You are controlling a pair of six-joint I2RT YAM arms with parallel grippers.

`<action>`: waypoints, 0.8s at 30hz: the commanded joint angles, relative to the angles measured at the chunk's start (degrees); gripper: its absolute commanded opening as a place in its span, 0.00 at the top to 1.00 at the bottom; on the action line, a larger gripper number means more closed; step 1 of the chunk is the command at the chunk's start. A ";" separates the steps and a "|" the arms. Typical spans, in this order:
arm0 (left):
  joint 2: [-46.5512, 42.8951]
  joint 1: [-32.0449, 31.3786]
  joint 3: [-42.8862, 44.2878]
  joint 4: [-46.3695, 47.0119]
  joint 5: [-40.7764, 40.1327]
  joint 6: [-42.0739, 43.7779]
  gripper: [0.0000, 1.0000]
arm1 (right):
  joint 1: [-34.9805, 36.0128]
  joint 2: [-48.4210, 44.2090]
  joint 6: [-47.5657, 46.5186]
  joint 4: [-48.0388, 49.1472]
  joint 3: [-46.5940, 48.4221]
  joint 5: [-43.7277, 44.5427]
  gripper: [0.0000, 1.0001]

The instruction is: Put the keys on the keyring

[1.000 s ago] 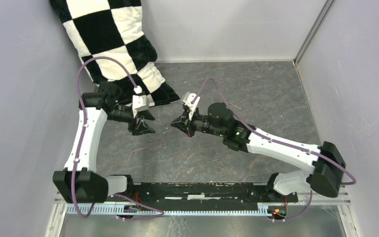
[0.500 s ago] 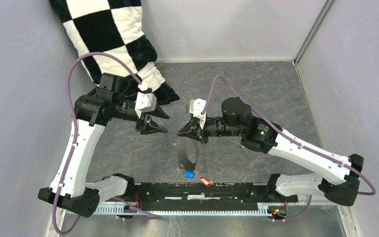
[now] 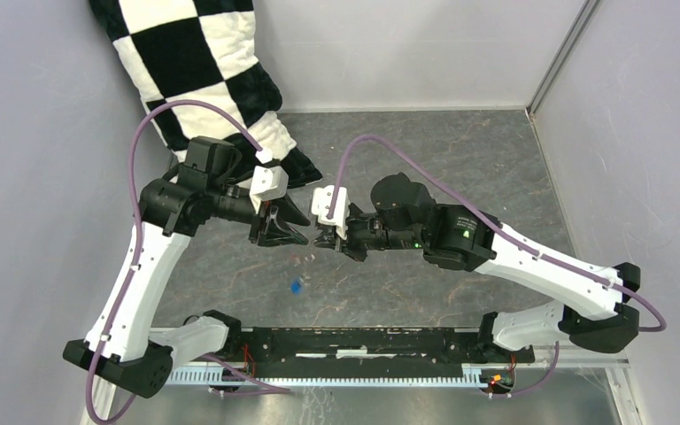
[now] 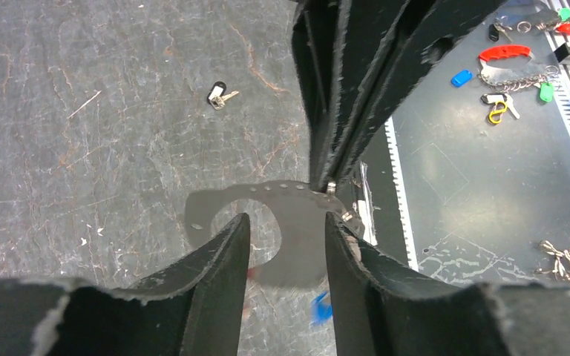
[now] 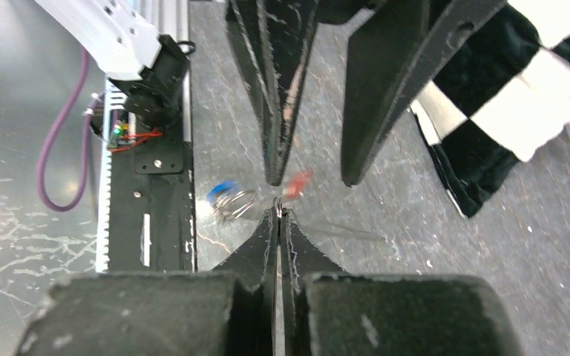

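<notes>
Grey thin-wire metal keyring (image 4: 297,222): motion-blurred, hanging from right end effector, just beyond left fingertips
Right end effector (image 5: 278,215): jaws closed, pinching top of keyring
Left end effector (image 3: 283,235): jaws spread, gripping nothing, tip to tip with right one
Small blue-headed key (image 3: 296,285): blurred, below both end effectors
Small red-headed key (image 5: 297,183): blurred, near left fingertips
Dark key with white tag (image 4: 217,94): lying alone on scuffed grey tabletop (image 3: 460,159), well apart from keyring
</notes>
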 commanded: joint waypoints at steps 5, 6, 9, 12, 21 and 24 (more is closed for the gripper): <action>-2.00 -1.55 0.07 -0.47 1.40 -0.34 0.55 | 0.52 0.82 -0.02 -1.02 4.20 5.21 0.99; -2.10 -1.67 -0.21 -0.18 1.44 -0.36 0.56 | 0.53 0.91 0.33 -0.62 4.26 5.11 1.00; -3.09 -1.76 -1.88 3.54 1.72 -2.34 0.57 | 0.57 0.94 1.32 0.65 4.42 4.48 1.00; -5.01 -1.78 -4.55 10.24 0.89 -6.38 0.59 | 0.57 0.69 1.91 1.79 4.43 3.41 0.99; -6.44 -1.88 -7.43 17.60 -0.41 -12.24 0.64 | 0.61 0.90 2.06 1.87 4.81 2.68 0.99; -6.38 -2.24 -7.54 17.70 -0.09 -13.54 0.64 | 0.58 1.17 2.09 1.96 5.28 2.87 1.00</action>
